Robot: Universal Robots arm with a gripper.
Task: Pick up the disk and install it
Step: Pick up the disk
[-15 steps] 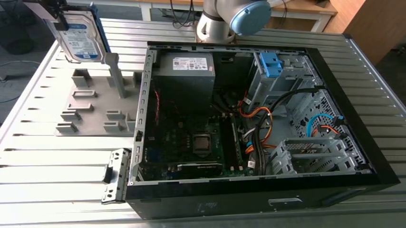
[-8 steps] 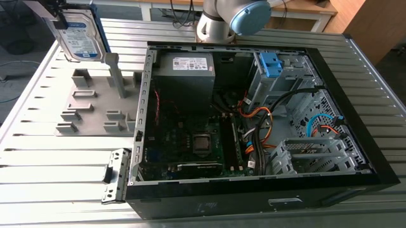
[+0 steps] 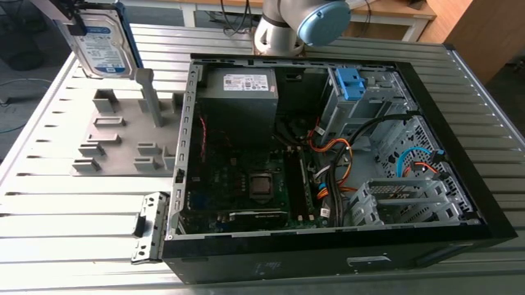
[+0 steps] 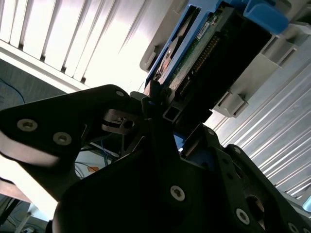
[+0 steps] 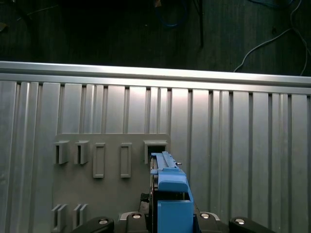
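Disk: the disk [image 3: 102, 44] hangs upright, label face showing, above the far corner of the ribbed table [image 3: 74, 215] on the exterior view's left. It is clear of the grey holder plate [image 3: 115, 144] and well apart from the open computer case [image 3: 328, 261].
Claw: in the second wrist view the gripper [image 4: 163, 114] is clamped narrow on the disk's edge [image 4: 204, 53].
Weight and stiffness: probably dense for its size, rigid metal that will not flex.
Fragility: likely shock-sensitive, with the green circuit board and connector pins exposed.
Slip: bare metal faces look smooth, and the blue carrier frame [image 5: 170, 194] probably flexes a little.
Hold point: across the flat faces near one end, close to the pins.
Writing: a white-and-blue label on the disk and a small white label [image 3: 248, 81] on the grey box; the print is too small to make out.
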